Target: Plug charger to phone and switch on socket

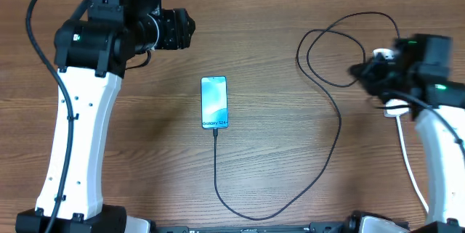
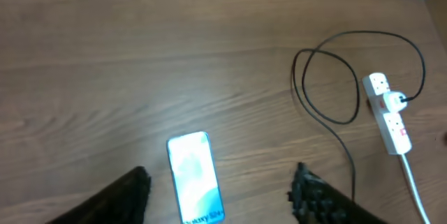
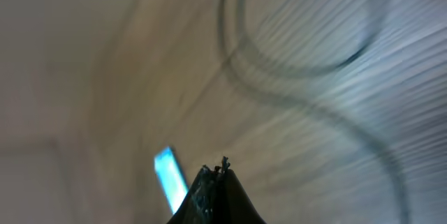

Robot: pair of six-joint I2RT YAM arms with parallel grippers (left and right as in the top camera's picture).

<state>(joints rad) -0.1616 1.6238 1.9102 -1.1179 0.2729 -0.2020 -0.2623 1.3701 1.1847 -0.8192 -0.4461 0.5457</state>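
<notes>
thin black charger cable [image 1: 216,164] touches end of slim teal-screened phone [image 1: 214,102]; left gripper [image 2: 222,175] spread apart, right gripper [image 3: 216,175] pinched together.

overhead — straight down, far | wrist views — oblique, nearer | shared by all: phone [image 1: 214,102]

The left arm [image 1: 80,131] rises from its base and bends inward at the wrist, and the left hand [image 2: 222,182] hovers with its fingers [image 2: 133,192] spread wide apart. The right arm [image 1: 439,146] reaches forward, the right hand [image 3: 216,175] pinched closed, fingertips touching with nothing between them.
</notes>
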